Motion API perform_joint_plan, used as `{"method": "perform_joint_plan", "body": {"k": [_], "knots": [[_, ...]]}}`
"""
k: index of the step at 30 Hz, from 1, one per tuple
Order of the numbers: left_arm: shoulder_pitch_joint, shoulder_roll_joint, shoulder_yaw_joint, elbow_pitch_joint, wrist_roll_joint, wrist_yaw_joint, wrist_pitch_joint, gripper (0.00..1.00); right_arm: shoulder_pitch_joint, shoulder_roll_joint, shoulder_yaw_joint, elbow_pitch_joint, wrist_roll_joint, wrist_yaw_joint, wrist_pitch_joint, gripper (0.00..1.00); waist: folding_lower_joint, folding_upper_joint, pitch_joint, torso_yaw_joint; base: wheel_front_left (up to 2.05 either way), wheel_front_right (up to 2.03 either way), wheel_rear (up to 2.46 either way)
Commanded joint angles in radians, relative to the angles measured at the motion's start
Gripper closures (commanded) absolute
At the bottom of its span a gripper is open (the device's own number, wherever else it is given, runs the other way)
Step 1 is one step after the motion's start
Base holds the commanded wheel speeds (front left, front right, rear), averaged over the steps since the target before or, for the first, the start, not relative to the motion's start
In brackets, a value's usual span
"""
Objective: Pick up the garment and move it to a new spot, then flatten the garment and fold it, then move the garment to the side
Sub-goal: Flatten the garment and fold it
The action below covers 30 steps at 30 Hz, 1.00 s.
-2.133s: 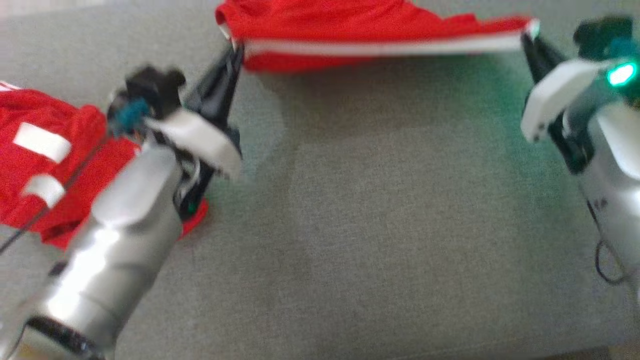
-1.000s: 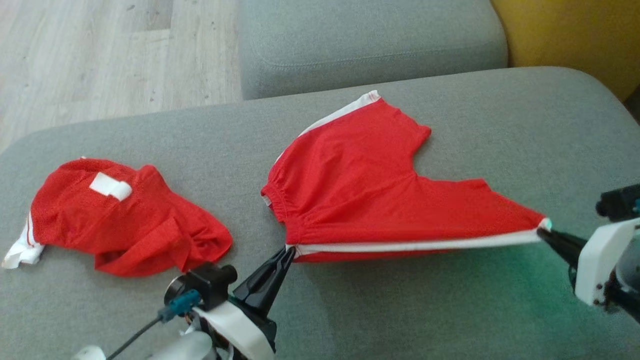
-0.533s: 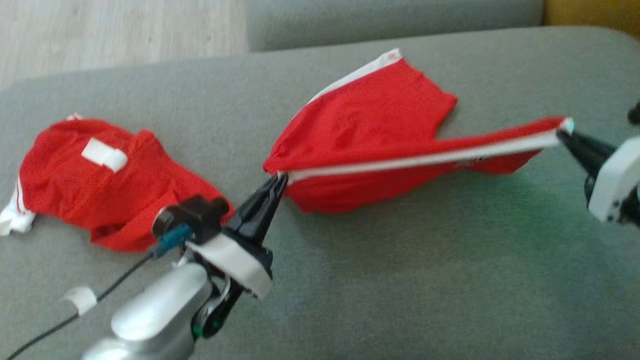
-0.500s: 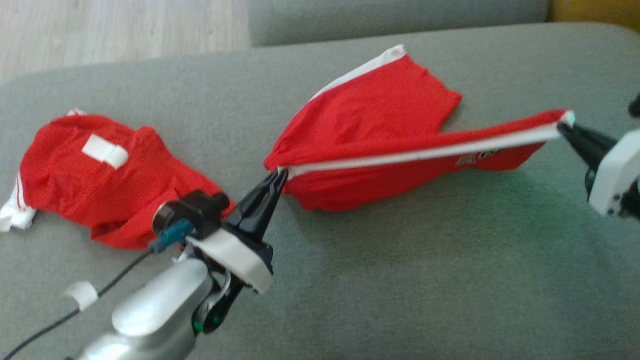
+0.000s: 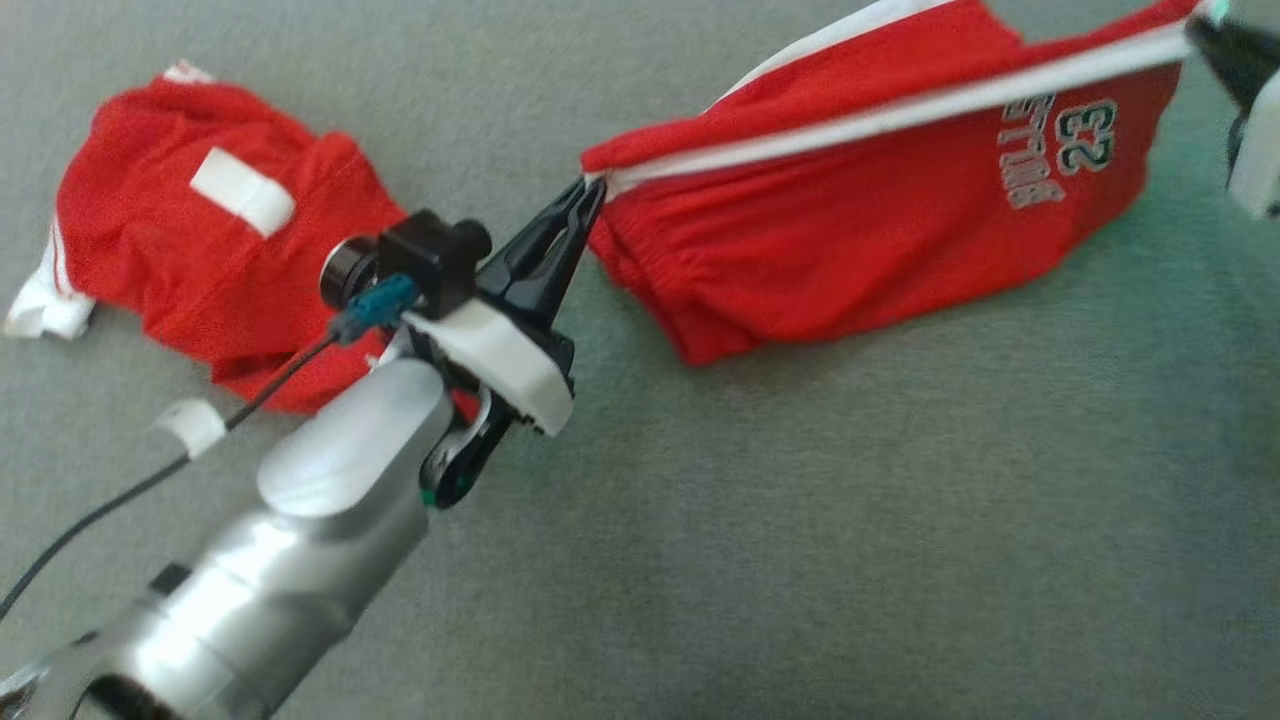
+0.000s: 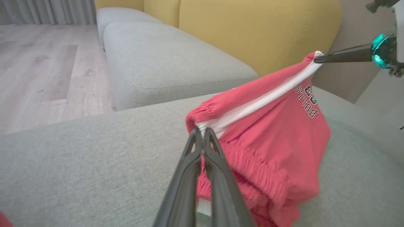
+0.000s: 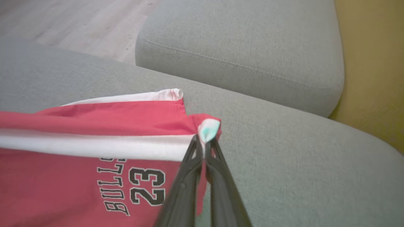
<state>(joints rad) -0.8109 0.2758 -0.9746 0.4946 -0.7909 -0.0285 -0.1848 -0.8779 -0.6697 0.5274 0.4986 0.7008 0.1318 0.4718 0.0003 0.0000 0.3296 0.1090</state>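
Observation:
The garment (image 5: 860, 220) is a pair of red shorts with a white side stripe and "23" lettering, stretched in the air over the grey couch seat. My left gripper (image 5: 592, 190) is shut on its elastic waistband end, seen close up where the left gripper (image 6: 201, 132) pinches the white stripe. At the upper right edge my right gripper (image 5: 1200, 25) is shut on the hem end of the same stripe, as the right wrist view shows at the right gripper (image 7: 203, 138). The garment (image 7: 94, 170) hangs below the taut stripe, its lower part sagging toward the cushion.
A second red garment (image 5: 210, 240) with white patches lies crumpled at the left on the grey couch seat (image 5: 800, 560). Another grey cushion (image 7: 240, 53) and a yellow backrest (image 6: 252, 31) stand behind. Wooden floor (image 6: 47, 63) lies beyond the couch.
Both grippers have moved the stretched shorts a little at about the same height, so the printed side with the number now hangs facing me. The head camera has tilted down and shifted.

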Motion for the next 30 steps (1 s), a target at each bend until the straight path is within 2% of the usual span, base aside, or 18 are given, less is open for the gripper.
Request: {"method": "perform_joint_plan", "body": {"k": [1, 10, 11, 12, 13, 14, 15, 19, 24, 30], "knots": [[-0.052, 0.018, 0.034, -0.003, 0.006, -0.005, -0.001, 1.0, -0.023, -0.015, 0.0, -0.01, -0.01, -0.001, 0.004, 1.0, -0.0003, 0.0, 0.049, 0.045, 0.0, 0.0, 0.0], [-0.142, -0.077, 0.008, 0.138, 0.027, -0.046, -0.027, 1.0, -0.17, 0.002, 0.066, 0.124, -0.043, -0.001, -0.01, 1.0, -0.0003, 0.0, 0.133, 0.121, 0.0, 0.0, 0.0], [-0.148, -0.085, 0.007, 0.151, 0.028, -0.05, -0.031, 1.0, -0.184, 0.001, 0.072, 0.135, -0.052, -0.001, -0.031, 0.6, -0.0003, 0.0, 0.138, 0.125, 0.0, 0.0, 0.0], [-0.155, -0.092, 0.006, 0.164, 0.029, -0.054, -0.035, 1.0, -0.198, 0.001, 0.077, 0.151, -0.064, -0.001, -0.052, 0.0, -0.0003, 0.0, 0.144, 0.128, 0.0, 0.0, 0.0], [-0.16, -0.099, 0.005, 0.177, 0.031, -0.056, -0.039, 0.79, -0.21, 0.004, 0.086, 0.166, -0.076, -0.001, -0.07, 0.0, -0.0003, 0.0, 0.146, 0.13, 0.0, 0.0, 0.0], [-0.165, -0.105, 0.006, 0.191, 0.032, -0.058, -0.044, 0.06, -0.222, 0.01, 0.089, 0.182, -0.082, -0.001, -0.091, 0.0, -0.0003, 0.0, 0.147, 0.13, 0.0, 0.0, 0.0], [-0.168, -0.11, 0.006, 0.203, 0.033, -0.06, -0.048, 0.0, -0.234, 0.017, 0.086, 0.2, -0.085, -0.001, -0.115, 0.0, -0.0003, 0.0, 0.147, 0.13, 0.0, 0.0, 0.0], [-0.174, -0.122, 0.02, 0.251, 0.033, -0.06, -0.062, 0.0, -0.274, 0.051, 0.073, 0.26, -0.1, -0.001, -0.253, 0.0, -0.0003, 0.0, 0.128, 0.119, 0.0, 0.0, 0.0], [-0.163, -0.116, 0.079, 0.268, 0.037, -0.034, -0.075, 0.0, -0.276, 0.095, 0.054, 0.32, -0.089, -0.001, -0.43, 0.0, -0.0003, 0.0, 0.061, 0.091, 0.0, 0.0, 0.0], [-0.054, -0.082, 0.295, 0.102, 0.086, 0.017, -0.077, 0.0, -0.214, 0.154, 0.008, 0.367, -0.064, -0.001, -0.635, 0.0, -0.0003, 0.0, -0.049, 0.046, 0.0, 0.0, 0.0]]}}
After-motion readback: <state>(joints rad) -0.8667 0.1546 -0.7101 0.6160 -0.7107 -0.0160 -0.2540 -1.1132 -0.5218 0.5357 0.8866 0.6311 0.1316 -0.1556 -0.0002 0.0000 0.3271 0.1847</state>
